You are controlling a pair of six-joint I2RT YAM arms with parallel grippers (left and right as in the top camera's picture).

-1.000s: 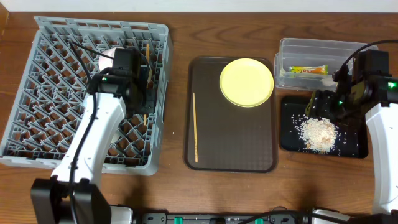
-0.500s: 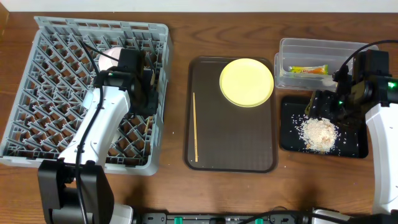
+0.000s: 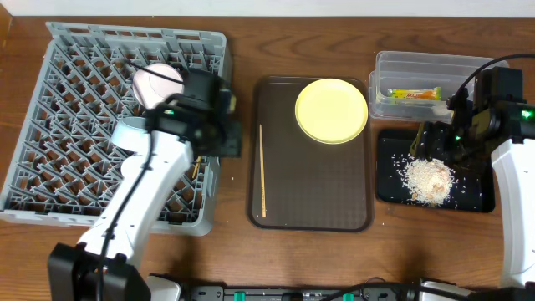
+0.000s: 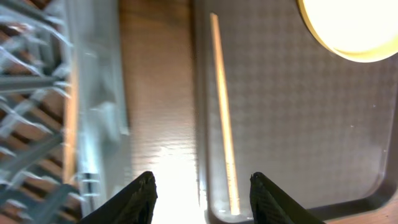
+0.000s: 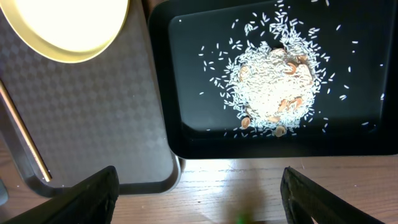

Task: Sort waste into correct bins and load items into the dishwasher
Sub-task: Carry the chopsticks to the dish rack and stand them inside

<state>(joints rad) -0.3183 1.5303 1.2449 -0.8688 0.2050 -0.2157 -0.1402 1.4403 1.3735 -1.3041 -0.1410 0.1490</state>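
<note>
**Both claws empty: left by the rack's edge, right at the black tray**

My left claw (image 4: pixel 202 200) is partly open with nothing between its fingers (image 4: pixel 138 198). It hangs over the bare strip of desk (image 4: pixel 155 93) between the grey dish rack (image 4: pixel 93 112) and the brown serving tray (image 4: pixel 298 137). Just ahead of it, one wooden chopstick (image 4: pixel 224 118) lies lengthwise on that tray, close along its left rim. The rack side of my wrist view is blurred. From overhead, a white bowl (image 3: pixel 157 82) sits among the rack's pegs near its far right part, behind my left arm. A thin tan sliver (image 3: pixel 196 170) shows in the rack near its right wall; I cannot tell for sure what it is.

Farther along the brown tray, the pale yellow plate (image 3: pixel 331 110) lies flat in the far right corner, well apart from the chopstick.

My right claw (image 5: pixel 199 200) is wide apart and holds nothing. It hovers at the left part of the black tray (image 5: pixel 180 93). A heap of rice crumbs (image 5: pixel 270 93) lies in that tray, with loose grains scattered around it and a few brownish bits mixed in. Beyond the black tray stands the clear tub (image 3: pixel 418 63), and the green-yellow-orange wrapper (image 3: pixel 414 94) lies inside it.
</note>
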